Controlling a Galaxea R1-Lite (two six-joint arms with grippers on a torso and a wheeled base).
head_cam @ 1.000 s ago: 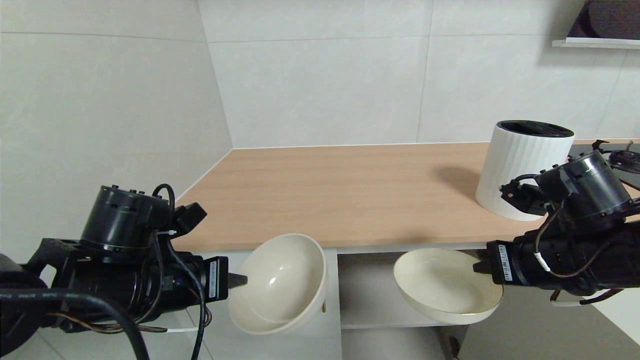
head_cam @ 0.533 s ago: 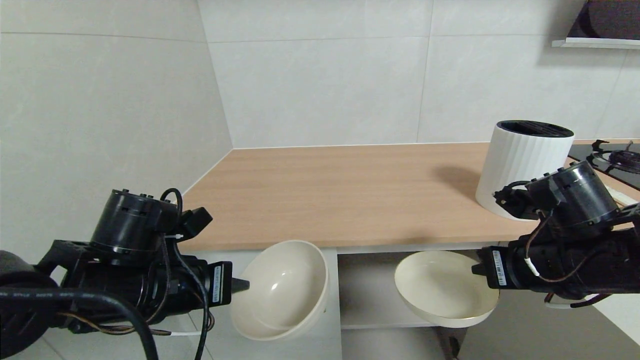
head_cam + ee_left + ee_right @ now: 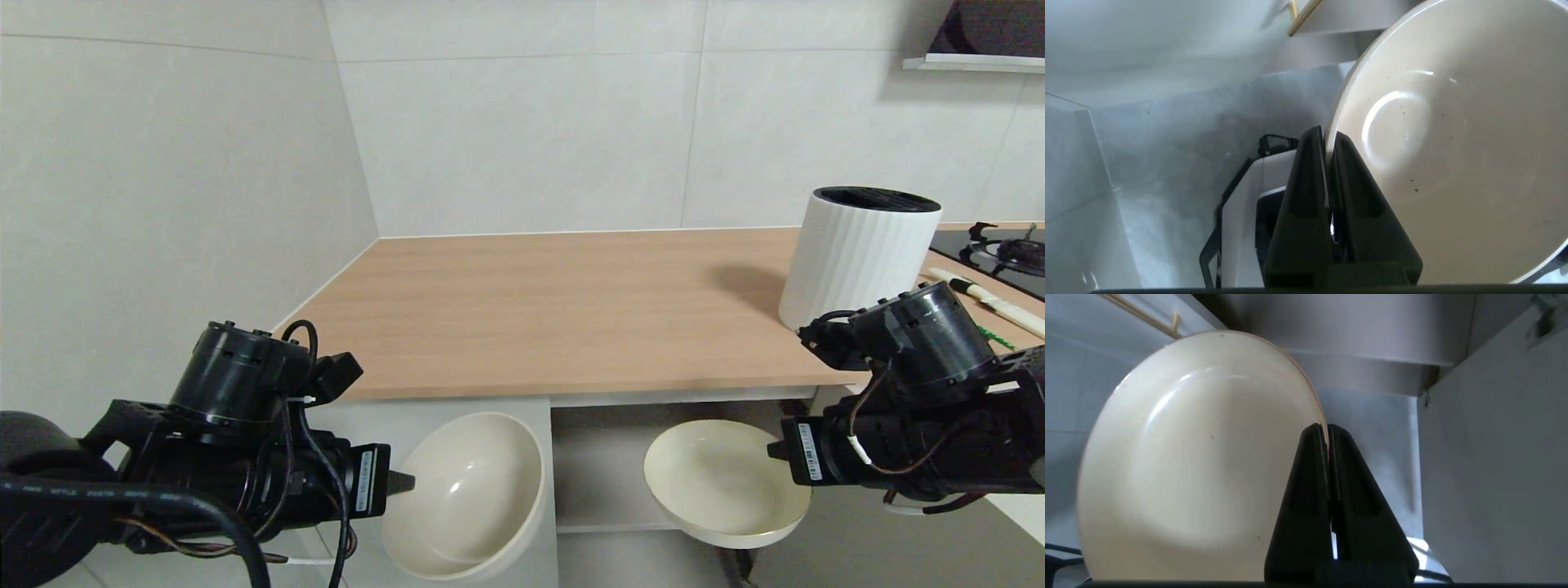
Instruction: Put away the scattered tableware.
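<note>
Below the worktop (image 3: pixel 555 310) edge, the bowl (image 3: pixel 469 502) is pinched by its rim in the left hand (image 3: pixel 404 483) and the plate (image 3: pixel 718 482) in the right hand (image 3: pixel 773 448); either could be dislodged by a knock against that edge.

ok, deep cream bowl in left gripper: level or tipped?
Tipped: the deep cream bowl has its opening facing sideways, rim pinched by the left gripper.

Wooden countertop (image 3: pixel 555 310) in a white tiled wall (image 3: pixel 522 131) corner. White ribbed canister (image 3: pixel 857 261) with dark top stands upright at counter right. Gas stove (image 3: pixel 1008 253) beyond it, range hood (image 3: pixel 980 37) above. Open shelf (image 3: pixel 596 469) under the counter.
</note>
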